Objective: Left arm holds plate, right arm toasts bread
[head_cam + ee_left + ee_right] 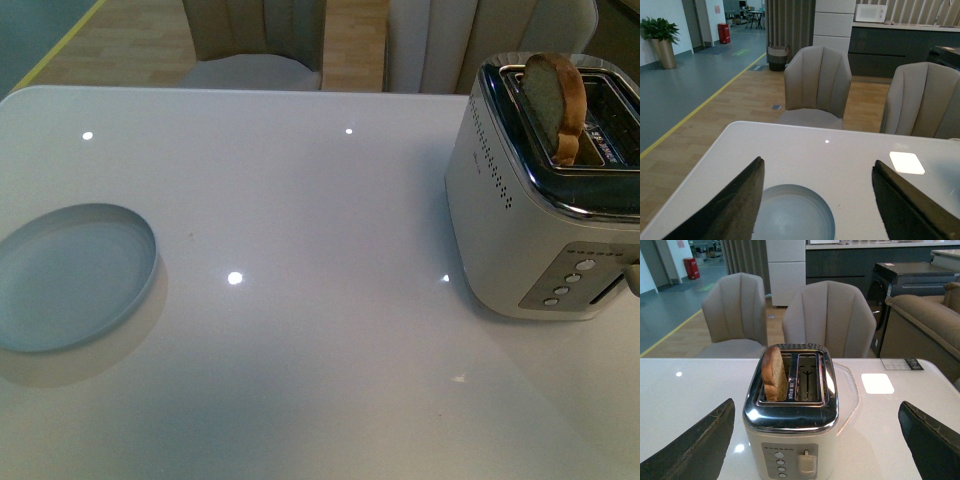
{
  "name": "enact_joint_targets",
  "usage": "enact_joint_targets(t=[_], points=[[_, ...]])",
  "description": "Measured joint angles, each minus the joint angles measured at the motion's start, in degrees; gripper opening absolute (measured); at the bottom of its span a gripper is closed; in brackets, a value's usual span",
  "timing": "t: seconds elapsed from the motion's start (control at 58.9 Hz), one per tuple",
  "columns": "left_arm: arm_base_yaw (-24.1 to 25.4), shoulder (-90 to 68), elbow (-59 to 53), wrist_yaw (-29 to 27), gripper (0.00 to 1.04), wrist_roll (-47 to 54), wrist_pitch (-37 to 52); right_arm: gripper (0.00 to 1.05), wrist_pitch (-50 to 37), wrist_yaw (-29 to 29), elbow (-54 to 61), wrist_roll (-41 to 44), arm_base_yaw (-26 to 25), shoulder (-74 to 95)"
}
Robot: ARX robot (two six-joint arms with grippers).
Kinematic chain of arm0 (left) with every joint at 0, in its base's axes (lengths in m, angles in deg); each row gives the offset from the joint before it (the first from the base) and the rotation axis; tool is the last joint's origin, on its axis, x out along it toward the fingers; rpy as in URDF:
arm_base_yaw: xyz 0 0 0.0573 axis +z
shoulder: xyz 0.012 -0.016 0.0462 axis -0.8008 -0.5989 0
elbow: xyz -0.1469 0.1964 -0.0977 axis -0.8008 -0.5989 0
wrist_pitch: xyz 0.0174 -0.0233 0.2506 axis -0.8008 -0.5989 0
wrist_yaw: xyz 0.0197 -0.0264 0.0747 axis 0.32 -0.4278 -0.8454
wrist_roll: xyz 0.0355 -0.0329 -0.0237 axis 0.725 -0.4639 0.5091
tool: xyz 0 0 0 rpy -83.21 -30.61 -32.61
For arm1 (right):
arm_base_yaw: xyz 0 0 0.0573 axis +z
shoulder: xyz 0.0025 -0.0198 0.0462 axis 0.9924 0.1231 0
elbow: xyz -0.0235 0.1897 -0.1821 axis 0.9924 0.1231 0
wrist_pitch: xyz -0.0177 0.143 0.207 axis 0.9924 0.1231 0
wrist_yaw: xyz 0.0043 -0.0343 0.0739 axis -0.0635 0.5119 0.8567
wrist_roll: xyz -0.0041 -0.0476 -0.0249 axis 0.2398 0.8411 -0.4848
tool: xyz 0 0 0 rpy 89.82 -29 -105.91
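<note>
Tan bread (556,97) stands in toaster (540,230) slot.

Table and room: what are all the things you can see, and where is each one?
Table: one, white and shiny, holds everything.
Plate: one, pale blue, empty, on the table's left side.
Toaster: one, white with a chrome top, on the table's right side.
Bread: one slice, tan with brown crust, standing up out of a toaster slot.
Chairs: two, beige, behind the table.
Plant: one, green in a tan pot, far back by the wall.
Bin: one, red, far back on the floor.
Left gripper: black, open, above the plate, touching nothing.
Right gripper: black, open, on the toaster's button side, holding nothing.
</note>
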Motion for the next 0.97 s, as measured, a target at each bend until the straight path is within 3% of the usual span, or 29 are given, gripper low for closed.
enact_joint_targets(t=[0.068,0.153,0.968], points=[[0.00,0.00,0.00,0.00,0.85,0.00,0.00,0.96,0.00,0.00,0.00,0.00,0.00,0.00],[0.00,0.00,0.00,0.02,0.99,0.07,0.00,0.96,0.00,-0.02,0.00,0.00,0.00,0.00],[0.00,0.00,0.00,0.00,0.98,0.11,0.00,0.96,0.00,0.00,0.00,0.00,0.00,0.00]])
